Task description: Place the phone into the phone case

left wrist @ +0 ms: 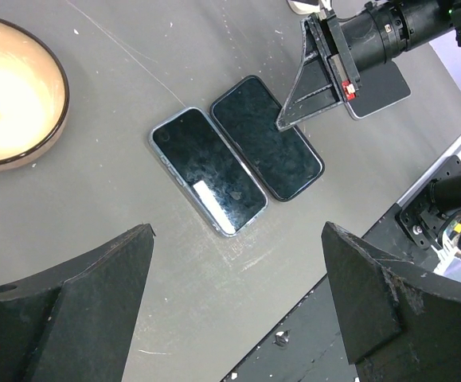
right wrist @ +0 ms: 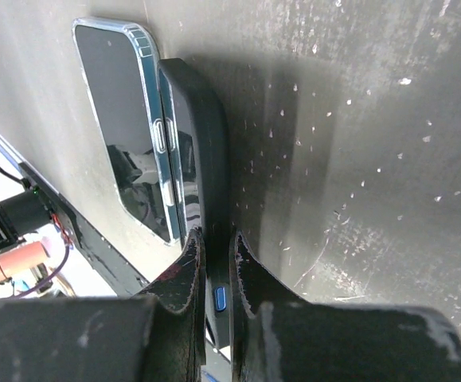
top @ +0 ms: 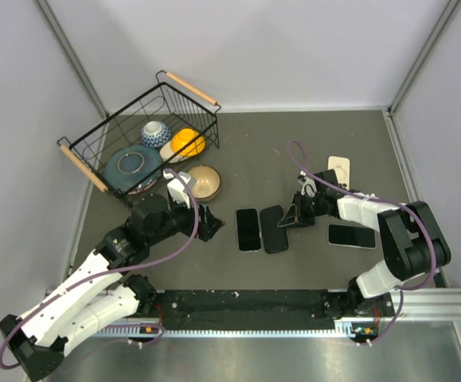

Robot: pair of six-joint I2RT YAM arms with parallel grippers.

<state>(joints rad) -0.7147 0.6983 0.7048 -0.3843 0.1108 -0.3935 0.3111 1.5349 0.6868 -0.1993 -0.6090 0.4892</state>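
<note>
The phone (top: 248, 229) lies flat in the middle of the bench (top: 294, 151), its long edge touching the dark phone case (top: 274, 229) on the right-arm side. The right hand (top: 284, 221) is pinched shut, tips on the case's outer edge. The left hand (top: 208, 223) hovers near the phone, spread wide and empty.

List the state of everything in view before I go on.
dark-edged phone: flat, screen up, unlit.
clear-rimmed phone: flat, screen up, unlit, touching the dark-edged phone's side.
right gripper: shut, tips at the dark-edged phone's edge.
left gripper: open, empty, above the table.
third phone: flat, apart, near the right arm.
tan bowl: upright, empty.
wire basket: upright, holding dishes.
</note>
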